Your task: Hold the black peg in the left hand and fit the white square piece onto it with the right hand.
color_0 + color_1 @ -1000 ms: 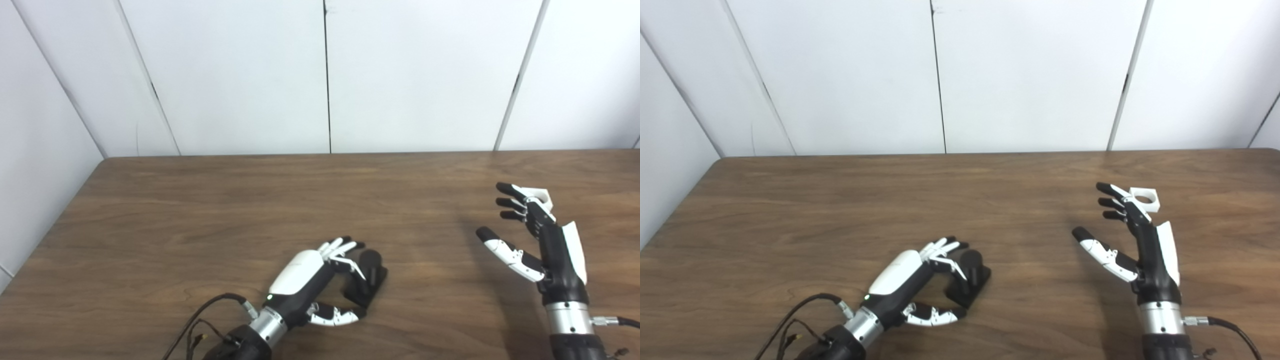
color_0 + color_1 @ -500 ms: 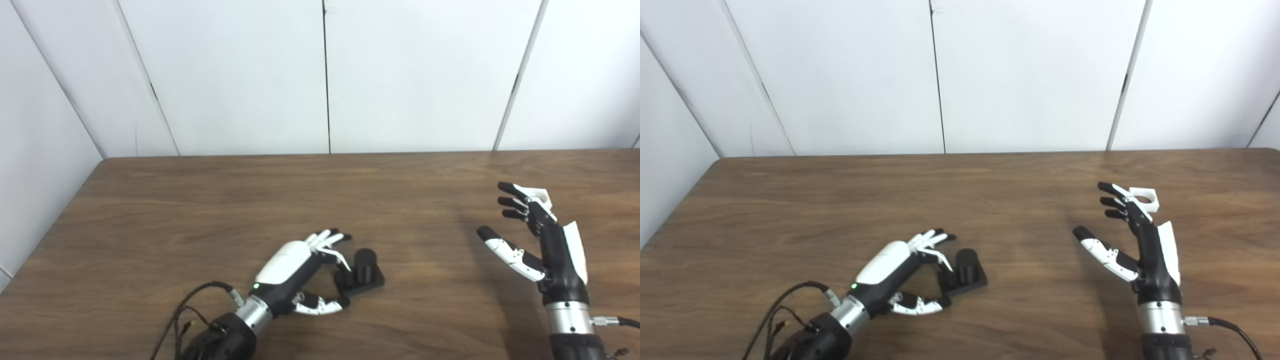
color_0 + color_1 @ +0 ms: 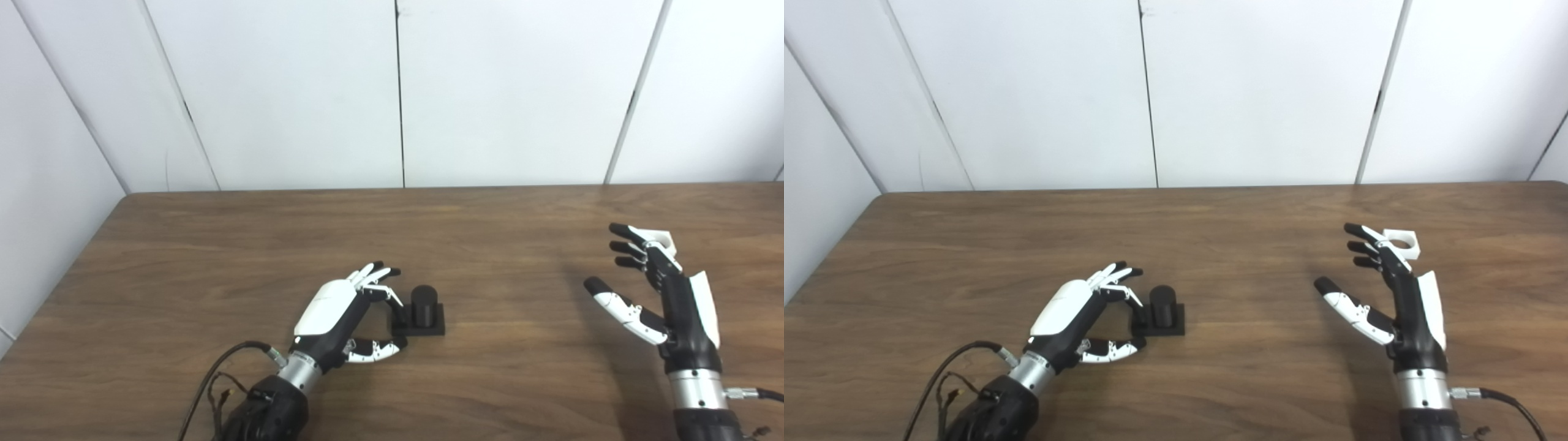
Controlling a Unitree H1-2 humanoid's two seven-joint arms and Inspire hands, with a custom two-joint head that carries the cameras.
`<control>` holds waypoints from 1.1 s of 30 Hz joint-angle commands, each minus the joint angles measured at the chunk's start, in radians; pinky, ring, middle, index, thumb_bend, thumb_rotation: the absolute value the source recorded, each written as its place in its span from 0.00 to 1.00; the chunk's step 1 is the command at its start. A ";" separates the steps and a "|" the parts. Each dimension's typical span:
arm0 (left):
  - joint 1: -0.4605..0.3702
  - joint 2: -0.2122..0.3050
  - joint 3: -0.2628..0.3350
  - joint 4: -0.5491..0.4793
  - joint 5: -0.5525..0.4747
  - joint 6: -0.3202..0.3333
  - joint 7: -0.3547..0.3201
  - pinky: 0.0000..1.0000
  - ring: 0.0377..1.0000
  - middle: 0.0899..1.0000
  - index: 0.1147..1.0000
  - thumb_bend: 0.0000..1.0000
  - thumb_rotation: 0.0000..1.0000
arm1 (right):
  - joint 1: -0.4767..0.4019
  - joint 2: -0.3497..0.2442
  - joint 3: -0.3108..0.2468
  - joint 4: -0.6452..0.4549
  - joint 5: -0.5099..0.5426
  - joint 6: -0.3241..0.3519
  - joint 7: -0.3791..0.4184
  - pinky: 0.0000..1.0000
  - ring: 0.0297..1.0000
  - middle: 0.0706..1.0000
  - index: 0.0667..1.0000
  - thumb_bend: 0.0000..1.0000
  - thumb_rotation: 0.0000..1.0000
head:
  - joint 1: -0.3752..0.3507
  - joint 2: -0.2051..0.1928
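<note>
Step in hand, as I judge it: hold the black peg (image 3: 424,304) w/ my left hand (image 3: 343,312). Only the peg is gripped yet.

Left hand: fingers (image 3: 375,277) loosely curled and spread apart from the thumb, holding the peg's base by its left end. The fingertips sit at the left edge of the peg's square base. The peg stands upright on the table (image 3: 245,245), a little left of centre, cylinder pointing up.

Right hand (image 3: 1387,288): raised over the right side of the table, fingers fanned out, thumb set wide, nothing in it. The white square piece (image 3: 1402,241) lies flat on the table just behind that hand's fingertips, its round hole showing in the right eye view. Peg and white piece are well apart.

Next move, req'd:
1. Left hand: keep fingers and thumb on the base. Hold must be steady; the base looks light and prob. slides if nudged.
2. Right hand: reach fwd past its present pos., pinch the white piece by its edges, leave the hole unobstructed.
3. Only then bring hole over cylinder, axes aligned.
</note>
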 commanded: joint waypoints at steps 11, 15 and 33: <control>-0.039 -0.001 0.017 0.005 0.015 -0.001 0.049 0.96 0.97 0.89 0.42 0.52 0.06 | 0.012 0.020 0.008 0.015 -0.012 -0.012 -0.006 0.71 0.77 0.82 0.78 0.62 0.48 | -0.004 0.002; -0.038 -0.002 0.017 0.002 0.011 0.002 0.044 0.96 0.97 0.89 0.42 0.52 0.06 | 0.013 0.015 0.004 0.013 -0.012 -0.017 -0.008 0.71 0.77 0.82 0.77 0.62 0.48 | -0.007 0.004; -0.033 0.007 0.015 0.012 -0.005 -0.012 0.039 0.97 0.97 0.90 0.42 0.52 0.07 | -0.057 -0.153 -0.033 -0.059 -0.241 0.208 0.038 0.73 0.82 0.84 0.75 0.70 0.45 | -0.081 -0.009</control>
